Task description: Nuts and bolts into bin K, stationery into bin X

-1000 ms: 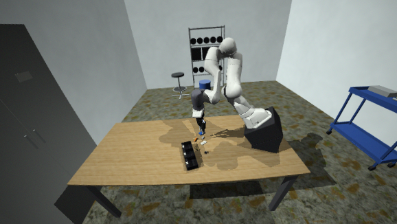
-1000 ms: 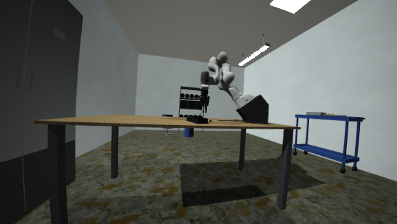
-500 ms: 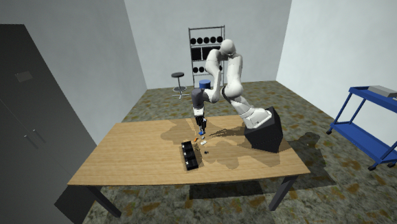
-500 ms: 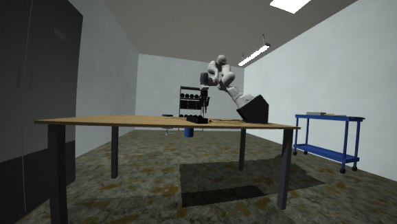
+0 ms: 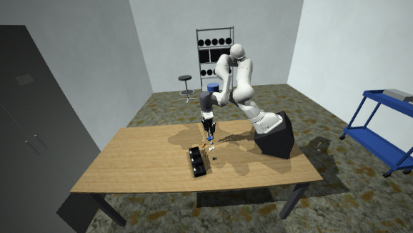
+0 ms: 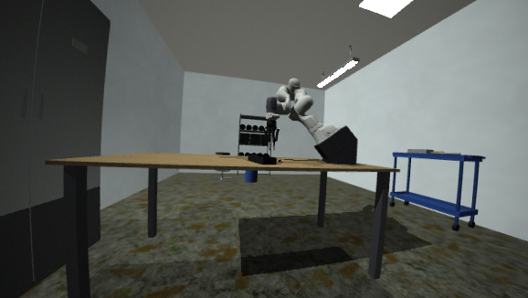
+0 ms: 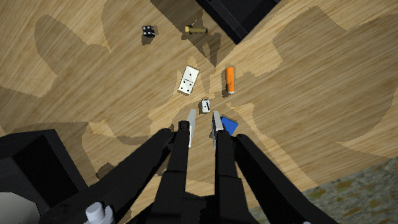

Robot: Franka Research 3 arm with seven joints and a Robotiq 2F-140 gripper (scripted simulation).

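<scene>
My gripper hangs low over the table with its fingers narrowly open and nothing between them; it also shows in the top view. Just ahead of the fingertips lies a small white piece. A blue eraser lies right beside the right finger. Farther on lie an orange marker, a white domino, a brass bolt and a black die. The row of black bins stands beyond them, its corner showing in the wrist view. I cannot read the bin letters.
The robot's black base stands on the table to the right of the things. The table's far edge is close behind the gripper. A blue cart stands off the table at the right.
</scene>
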